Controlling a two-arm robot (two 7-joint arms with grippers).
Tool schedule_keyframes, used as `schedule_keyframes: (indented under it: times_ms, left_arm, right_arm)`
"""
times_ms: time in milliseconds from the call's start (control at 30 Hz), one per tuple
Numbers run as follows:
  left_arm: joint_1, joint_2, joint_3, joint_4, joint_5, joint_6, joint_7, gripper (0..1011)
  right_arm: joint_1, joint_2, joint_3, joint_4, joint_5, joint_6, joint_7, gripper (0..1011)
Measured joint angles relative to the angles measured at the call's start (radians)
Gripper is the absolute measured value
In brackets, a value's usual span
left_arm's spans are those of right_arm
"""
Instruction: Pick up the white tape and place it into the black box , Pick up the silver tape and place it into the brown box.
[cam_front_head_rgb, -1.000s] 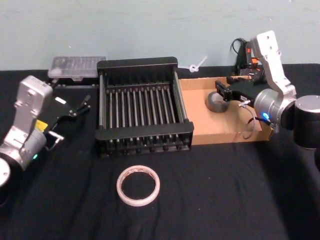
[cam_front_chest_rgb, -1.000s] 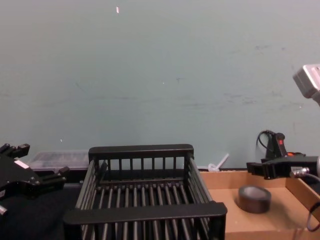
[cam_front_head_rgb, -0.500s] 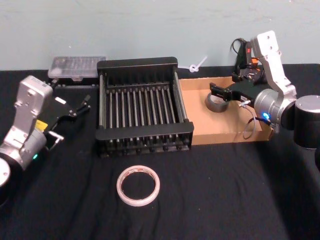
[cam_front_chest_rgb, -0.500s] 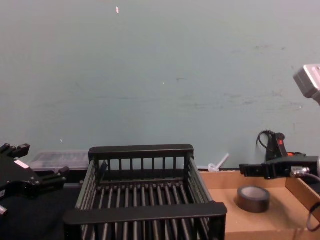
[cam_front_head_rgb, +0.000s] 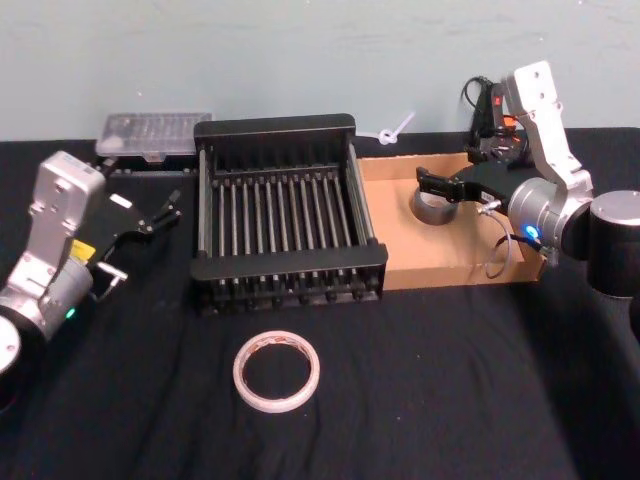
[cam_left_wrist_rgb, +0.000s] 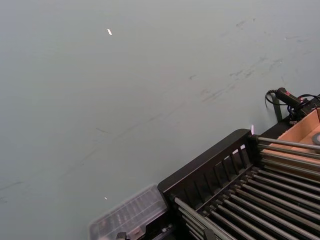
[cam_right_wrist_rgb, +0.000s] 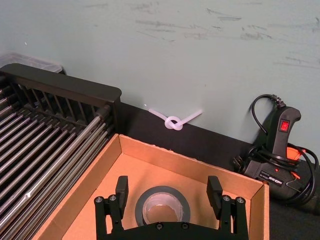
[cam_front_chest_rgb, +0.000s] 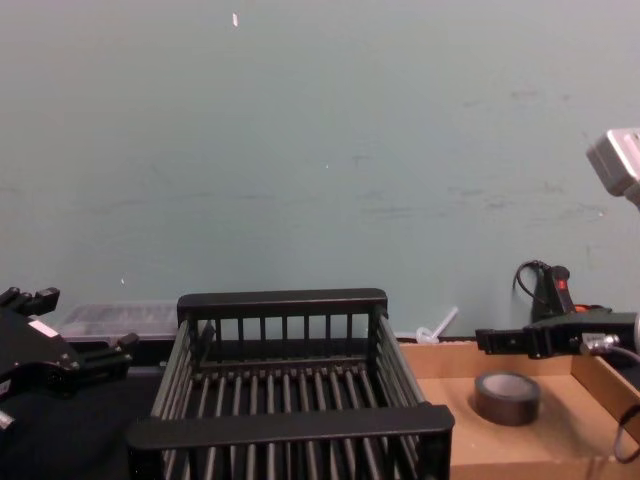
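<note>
Counter (cam_front_head_rgb: 420, 400) draped in black cloth carries everything here. Largest on it is the black box (cam_front_head_rgb: 285, 275), a slatted crate standing mid-counter with nothing inside. Touching its right side is the brown box (cam_front_head_rgb: 450, 262), the shallow cardboard tray. The right arm reaches over that tray, and the right claw (cam_right_wrist_rgb: 169, 196) hovers just above the silver tape (cam_right_wrist_rgb: 161, 204) with its fingers (cam_right_wrist_rgb: 122, 189) spread wide apart on either side of the roll, not touching it. The roll lies flat on the tray floor toward the far wall, seen from the chest at (cam_front_chest_rgb: 506, 397). The left claw (cam_front_head_rgb: 160, 212) is held off to the left of the crate, fingers parted, gripping nothing. The white tape (cam_front_head_rgb: 277, 371) lies flat on the cloth in front of the crate, well apart from both claws.
</note>
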Motion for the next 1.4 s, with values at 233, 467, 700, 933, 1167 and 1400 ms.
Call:
schedule_keyframes:
  times_ms: [233, 467, 700, 933, 1167, 1400]
  left_arm:
    - [0.0, 0.0, 0.0, 0.0, 0.0, 0.0, 0.0, 1001]
    - [0.0, 0.0, 0.0, 0.0, 0.0, 0.0, 0.0, 1001]
    - [0.0, 0.0, 0.0, 0.0, 0.0, 0.0, 0.0, 1001]
    - [0.0, 0.0, 0.0, 0.0, 0.0, 0.0, 0.0, 1002]
    - [0.0, 0.0, 0.0, 0.0, 0.0, 0.0, 0.0, 1001]
    - [0.0, 0.0, 0.0, 0.0, 0.0, 0.0, 0.0, 1001]
  right_arm:
    - [-0.011, 0.003, 0.006, -0.017, 0.0, -0.002, 0.007, 1002]
    - [-0.053, 0.024, 0.017, -0.087, 0.005, -0.003, 0.025, 1002]
    - [-0.123, 0.069, 0.026, -0.198, 0.021, -0.007, 0.056, 1002]
    - [-0.229, 0.143, 0.034, -0.337, 0.046, -0.037, 0.098, 1002]
    - [-0.318, 0.201, 0.039, -0.425, 0.071, -0.068, 0.123, 1002]
    - [-0.424, 0.266, 0.045, -0.495, 0.108, -0.141, 0.162, 1002]
